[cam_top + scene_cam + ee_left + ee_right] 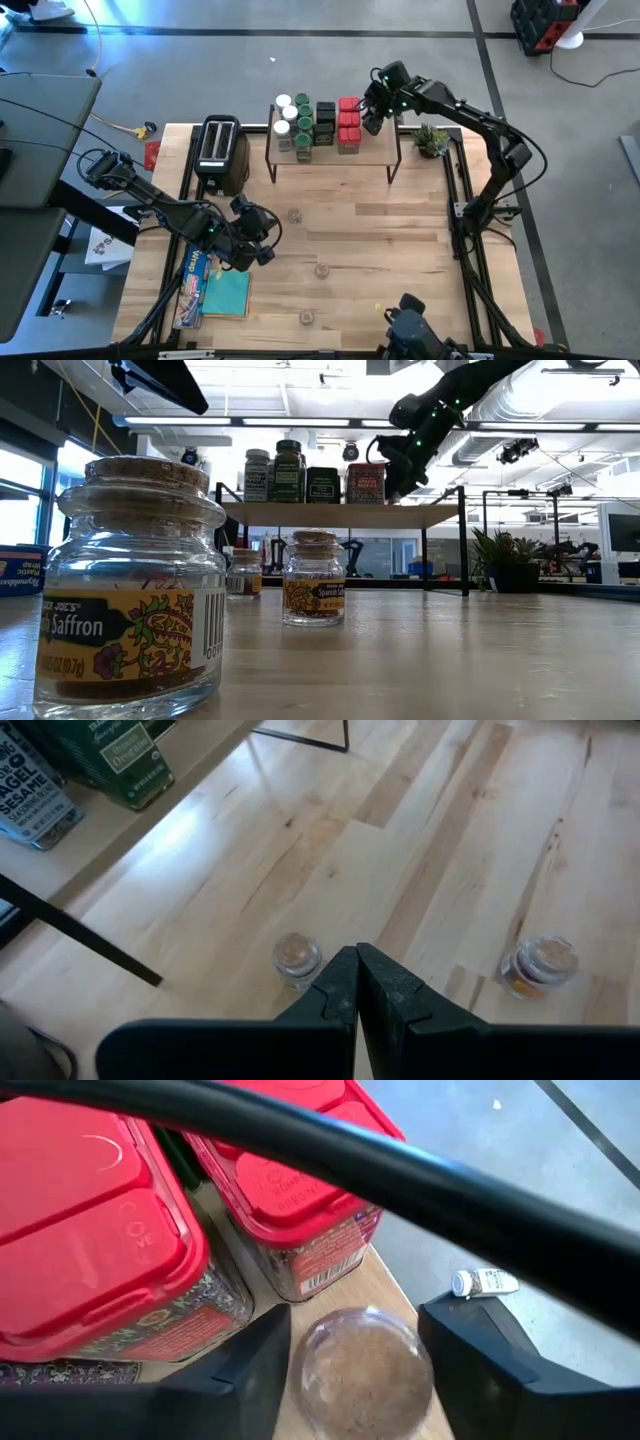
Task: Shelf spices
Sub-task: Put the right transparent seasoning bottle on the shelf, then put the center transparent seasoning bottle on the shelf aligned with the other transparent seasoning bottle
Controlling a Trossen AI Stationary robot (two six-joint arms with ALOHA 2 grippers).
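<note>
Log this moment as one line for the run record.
right hand: open around small jar on shelf beside red tins | left hand: shut, empty | three jars on table

Bright, even overhead light from ceiling strip fixtures [300,422], which blow out white in the low view. Soft, short shadows under the shelf [330,150] legs on the tabletop [400,250]. Nearest saffron jar [135,590] shows glass glare and sits slightly soft. Right wrist view: cable [400,1170] across the lens is blurred, and so is the brown-topped jar [365,1370].
</note>
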